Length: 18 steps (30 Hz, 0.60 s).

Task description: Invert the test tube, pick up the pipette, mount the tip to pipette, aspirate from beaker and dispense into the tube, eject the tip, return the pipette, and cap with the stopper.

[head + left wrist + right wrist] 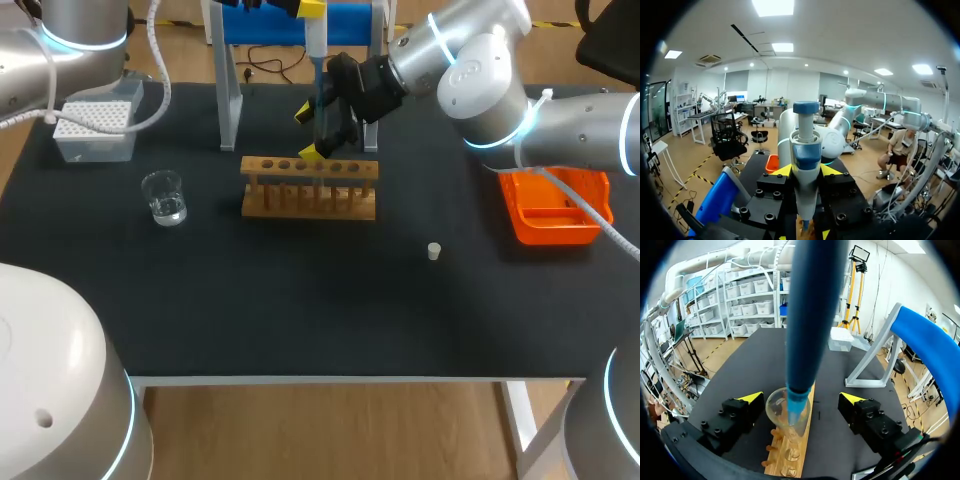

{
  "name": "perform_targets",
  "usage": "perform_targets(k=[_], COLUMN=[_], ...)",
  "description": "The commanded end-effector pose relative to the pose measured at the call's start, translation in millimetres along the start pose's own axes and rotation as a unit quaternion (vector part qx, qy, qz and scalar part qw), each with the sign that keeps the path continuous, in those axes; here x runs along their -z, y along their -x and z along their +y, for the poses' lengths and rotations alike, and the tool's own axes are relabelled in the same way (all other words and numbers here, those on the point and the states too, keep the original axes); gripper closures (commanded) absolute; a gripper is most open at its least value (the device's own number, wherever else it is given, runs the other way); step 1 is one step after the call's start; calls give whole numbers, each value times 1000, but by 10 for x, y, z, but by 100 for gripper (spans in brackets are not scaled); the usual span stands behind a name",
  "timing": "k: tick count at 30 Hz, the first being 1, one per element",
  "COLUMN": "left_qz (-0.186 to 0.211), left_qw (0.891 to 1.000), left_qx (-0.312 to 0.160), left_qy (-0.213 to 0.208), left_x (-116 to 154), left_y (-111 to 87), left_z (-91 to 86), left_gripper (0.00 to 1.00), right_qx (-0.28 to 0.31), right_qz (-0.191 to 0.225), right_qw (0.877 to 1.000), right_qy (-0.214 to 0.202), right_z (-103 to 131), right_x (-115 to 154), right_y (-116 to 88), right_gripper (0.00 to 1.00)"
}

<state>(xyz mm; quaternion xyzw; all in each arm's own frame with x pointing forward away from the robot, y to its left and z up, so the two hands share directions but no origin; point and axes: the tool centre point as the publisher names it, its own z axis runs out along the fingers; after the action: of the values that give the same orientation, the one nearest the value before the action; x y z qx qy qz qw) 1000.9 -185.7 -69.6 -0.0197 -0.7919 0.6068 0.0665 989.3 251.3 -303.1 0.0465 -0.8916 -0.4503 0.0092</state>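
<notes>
At the centre of the table (300,310), the wooden rack (310,190) is standing with its row of holes facing up, and both of my arms are meeting just above it, on its 12 o'clock side. My left gripper (807,171) is clamping the pipette (805,150) upright, with both fingers pressing its body from opposite sides and the plunger end pointing up. In the right wrist view the pipette's blue shaft is hanging straight down, and its paler lower end is sitting at the mouth of the test tube (782,416), which is standing in the rack. My right gripper (801,399) is hovering around that tube with its fingers spread wide, one on each side and neither touching the glass, so it is gripping nothing. Taking the rack as the dial's centre, the beaker (164,197) is sitting at 9 o'clock with a little clear liquid in it. The tip box (95,125) is resting at 10 o'clock. The small stopper (434,251) is lying alone at 4 o'clock. The orange bin (555,215) is sitting at 3 o'clock under my right arm. The blue stand (290,25) is rising at 12 o'clock.
</notes>
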Motion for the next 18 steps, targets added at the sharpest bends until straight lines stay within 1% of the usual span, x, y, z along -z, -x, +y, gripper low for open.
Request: perform_targets(k=[1,18], left_qz=[-5,-6], left_qw=[1000,1000], left_qx=[-1,2], left_qy=[-3,-4], left_x=[-11,-38], left_y=[-38,-36], left_z=[17,70], left_gripper=[100,100], right_qx=[0,0], right_qz=[1,1], right_qw=[1000,1000], right_qy=[-2,-2], right_z=[6,6], right_x=[15,15], right_y=[-3,-3], right_gripper=[0,0])
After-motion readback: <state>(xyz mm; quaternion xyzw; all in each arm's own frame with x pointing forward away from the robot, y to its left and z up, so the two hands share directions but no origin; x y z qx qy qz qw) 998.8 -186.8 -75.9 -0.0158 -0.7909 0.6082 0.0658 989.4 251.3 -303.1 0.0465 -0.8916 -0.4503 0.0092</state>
